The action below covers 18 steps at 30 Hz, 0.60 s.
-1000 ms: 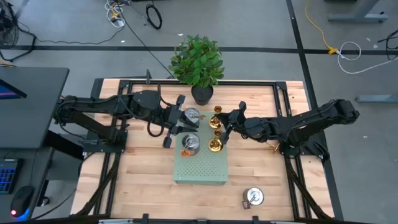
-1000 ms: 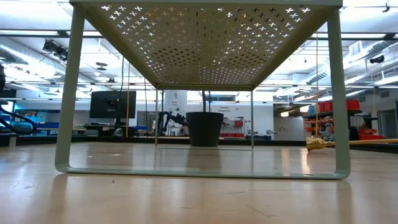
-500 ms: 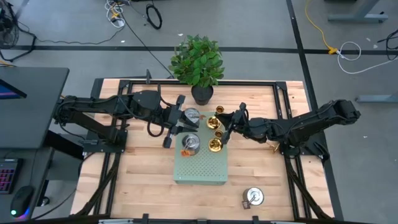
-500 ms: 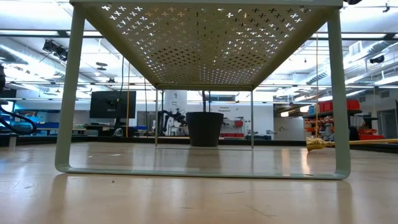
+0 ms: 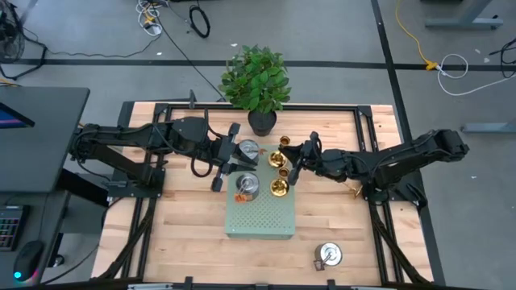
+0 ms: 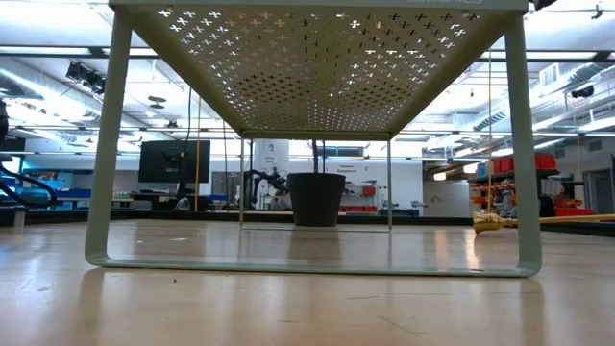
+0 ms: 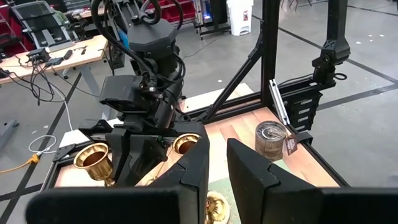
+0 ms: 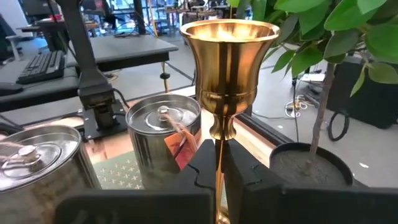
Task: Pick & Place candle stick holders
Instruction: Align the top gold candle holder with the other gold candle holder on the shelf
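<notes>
Two gold candle stick holders show in the high view, one far and one nearer, at the pale green perforated board [image 5: 278, 188]. One silver holder [image 5: 248, 149] stands beside the board's far edge. A second [image 5: 247, 187] stands on the board [image 5: 260, 217], and a third [image 5: 328, 255] on the table at the near right. My right gripper [image 5: 293, 164] is shut on the far gold holder [image 8: 229, 43]. My left gripper [image 5: 229, 159] is open and empty, between the two silver holders by the board. My right gripper pinches the gold holder's slim stem [image 8: 217, 152] between its two fingers [image 8: 244, 177], below the cup. The fingers come level from the table's right side. The holder stands upright. Its base shows beside the fingers, but I cannot tell whether it rests or is lifted.
A plant in a black pot [image 5: 260, 121] stands just beyond the holders at the table's far edge. The board is a raised stand on thin legs [image 6: 106, 144]. Black frame rails [image 5: 367, 129] run along the table's sides.
</notes>
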Available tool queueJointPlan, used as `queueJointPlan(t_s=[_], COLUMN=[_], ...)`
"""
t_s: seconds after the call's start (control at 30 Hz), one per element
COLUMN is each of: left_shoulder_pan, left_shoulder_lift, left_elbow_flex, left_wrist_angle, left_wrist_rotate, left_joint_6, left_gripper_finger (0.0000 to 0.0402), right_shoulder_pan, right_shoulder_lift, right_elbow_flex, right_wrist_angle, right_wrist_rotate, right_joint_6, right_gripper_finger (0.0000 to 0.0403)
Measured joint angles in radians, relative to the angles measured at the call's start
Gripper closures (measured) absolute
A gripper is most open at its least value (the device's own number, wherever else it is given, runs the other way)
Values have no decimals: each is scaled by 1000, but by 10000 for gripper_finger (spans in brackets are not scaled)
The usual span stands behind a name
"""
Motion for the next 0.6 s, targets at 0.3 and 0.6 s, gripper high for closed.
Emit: queueJointPlan(t_s=[0.3, 0.6], left_shoulder_pan=[0, 0], left_shoulder_lift=[0, 0], left_elbow_flex=[0, 0], left_wrist_angle=[-7, -7], left_wrist_rotate=[0, 0], left_joint_6=[0, 0], left_gripper_finger=[335, 335], right_shoulder_pan=[-5, -7], right_shoulder_lift=[8, 10], right_elbow_flex=[-4, -5], right_wrist_angle=[-53, -31], right_wrist_rotate=[14, 17], right_joint_6=[3, -10], right_gripper_finger=[399, 399])
